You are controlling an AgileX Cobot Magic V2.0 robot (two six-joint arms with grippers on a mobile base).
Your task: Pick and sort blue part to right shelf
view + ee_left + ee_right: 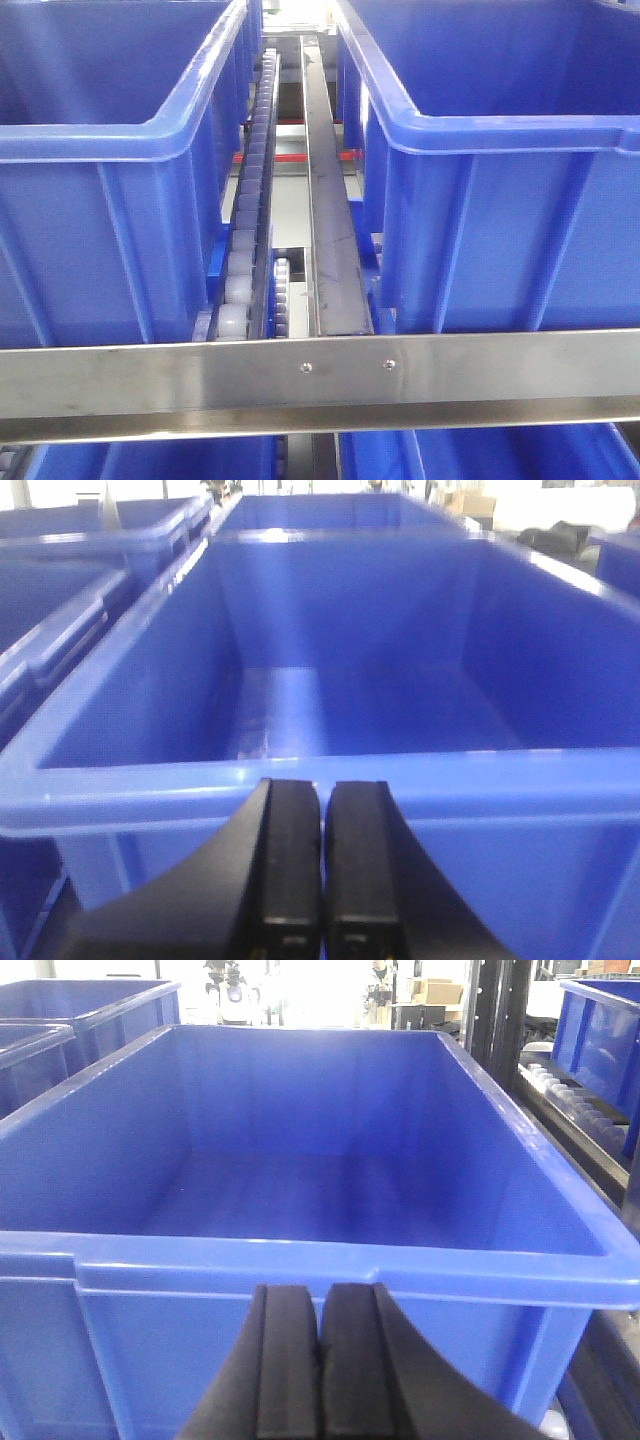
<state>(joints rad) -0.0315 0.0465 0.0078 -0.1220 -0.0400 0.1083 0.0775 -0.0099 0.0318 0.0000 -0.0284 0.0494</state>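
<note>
At the bottom centre of the left wrist view the left gripper (322, 865) has its two black fingers (288, 860) pressed together, only a thin seam between them and nothing held. Just past the fingertips runs the near rim of a large open-topped blue bin (300, 780), whose bare inner floor fills the middle of the frame; more blue bins (60, 590) crowd the upper left.

The right gripper (320, 1360), at the bottom centre of the right wrist view, is likewise closed — black pads (350, 1360) meeting along one dark line, gripping nothing. Ahead of it sits another big blue bin (300, 1250), rim close to the fingertips, interior bare. At the right edge of that frame a grey roller track (570, 1100) slants away beside a further blue bin wall.

In the front-facing view the right shelf (320, 385) shows its flat steel front rail across the lower frame, with two screws near the middle. Above it, two blue bins flank a roller track (250, 190) and a dark steel guide channel (330, 220) running toward the top centre.

The blue part appears in none of the three views — its place cannot be told.
</note>
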